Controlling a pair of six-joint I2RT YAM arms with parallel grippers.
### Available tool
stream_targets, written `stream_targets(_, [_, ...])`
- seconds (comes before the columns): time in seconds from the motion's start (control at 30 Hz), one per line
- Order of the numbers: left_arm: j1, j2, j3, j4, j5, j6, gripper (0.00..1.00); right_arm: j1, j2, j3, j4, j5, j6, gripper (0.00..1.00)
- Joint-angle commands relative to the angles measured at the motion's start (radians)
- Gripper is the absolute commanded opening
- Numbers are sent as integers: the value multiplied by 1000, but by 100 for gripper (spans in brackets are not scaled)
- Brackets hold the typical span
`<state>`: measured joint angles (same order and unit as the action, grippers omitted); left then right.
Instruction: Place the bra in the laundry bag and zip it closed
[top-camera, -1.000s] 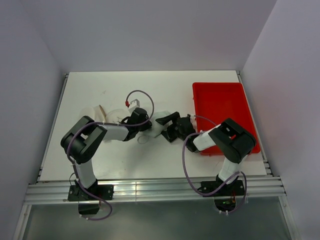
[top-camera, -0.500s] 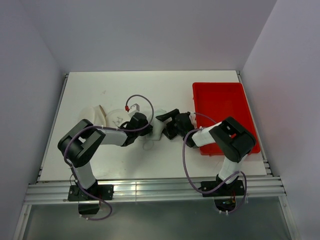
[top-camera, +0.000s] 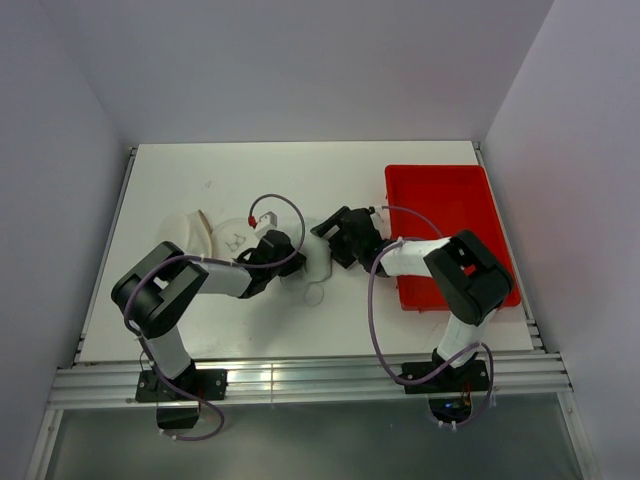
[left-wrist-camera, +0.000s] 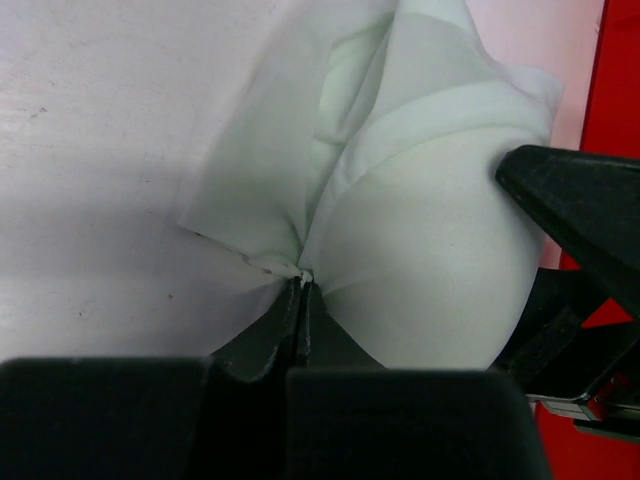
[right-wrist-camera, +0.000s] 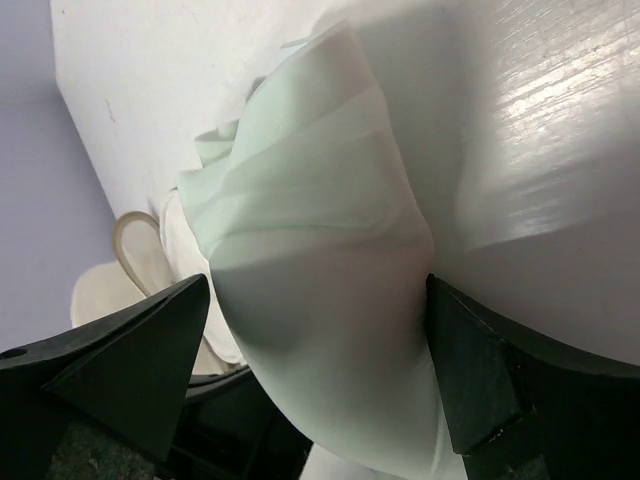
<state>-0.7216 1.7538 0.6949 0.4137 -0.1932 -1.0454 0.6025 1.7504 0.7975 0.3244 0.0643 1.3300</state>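
Item: the bra (top-camera: 318, 263), white soft fabric with a rounded cup. We find it lying on the table (top-camera: 250, 180) near the middle, between the two claws and outside the laundry bag. A thin strap loop rests on the table just in front of it.

Left claw (left-wrist-camera: 303, 295): jaws closed tight, pinching a gathered fold of the bra's fabric (left-wrist-camera: 430, 260) at its near edge. In the overhead view we place this claw (top-camera: 292, 266) against the garment's left side.

Right claw (right-wrist-camera: 318, 285): jaws wide, one black finger on either side of the rounded cup (right-wrist-camera: 320, 250). Whether the pads press the fabric we cannot tell. From above, this claw (top-camera: 336, 243) meets the bra from the right.

Laundry bag (top-camera: 232, 238): a cream pouch just left of the left claw. One round face is up and bears a small dark outline; a second cream part lies beside it.

Red tray (top-camera: 440, 210): on the table's right side, beyond the right arm and apart from the bra.
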Motion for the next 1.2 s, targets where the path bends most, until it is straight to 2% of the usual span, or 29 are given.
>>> stream_targets(0.0, [-21,52,-63,-205,66,13,0,13,-78,2,-16,8,-61,94])
stream_targets(0.1, [-21,55,-72,-197,66,12,0,17,-109,-21,25,-29,-61,94])
stream_targets(0.27, [-21,46,-75,-196,69,12,0,60,-169,-14,-33,-44,-81,94])
stream_targets(0.4, [-19,24,-80,-196,67,15,0,83,-222,-90,40,-60,-66,93])
stream_targets(0.53, [-19,-8,-98,-188,77,9,0,102,-195,-110,95,-106,-54,93])
stream_targets(0.67, [-19,-50,-130,-171,89,-1,0,118,-120,-78,139,-150,-45,88])
stream_targets(0.8, [-19,-79,-135,-194,74,5,0,138,-95,3,-10,-66,-78,84])
stream_targets(0.93, [-19,-91,-140,-205,66,8,0,138,-130,-50,-47,-5,-60,79])
stream_targets(1.17, [-19,-89,-150,-205,58,-8,0,132,-207,-98,-123,68,-69,77])
